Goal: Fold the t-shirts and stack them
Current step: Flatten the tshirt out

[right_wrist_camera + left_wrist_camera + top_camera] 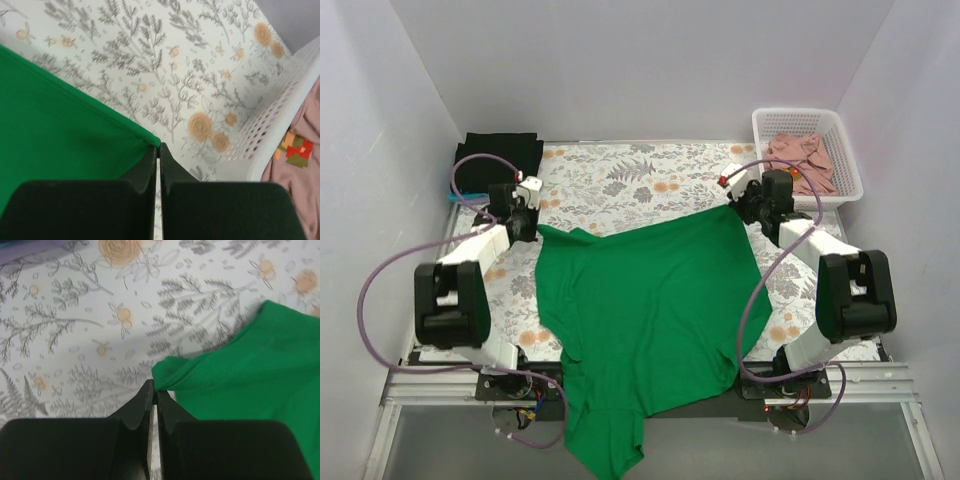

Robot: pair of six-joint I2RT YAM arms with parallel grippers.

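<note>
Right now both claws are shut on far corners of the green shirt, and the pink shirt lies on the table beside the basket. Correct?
One error: the pink shirt lies inside the white basket, not beside it, as the top view shows. The left claw and right claw are indeed each shut on a far corner of the green shirt.

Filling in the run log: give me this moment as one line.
green t-shirt: spread, unfolded | left gripper: shut on its corner | right gripper: shut on its corner | pink t-shirt: in basket

Left pincer [152,388] clamped, right pincer [157,149] clamped, both held low
</note>
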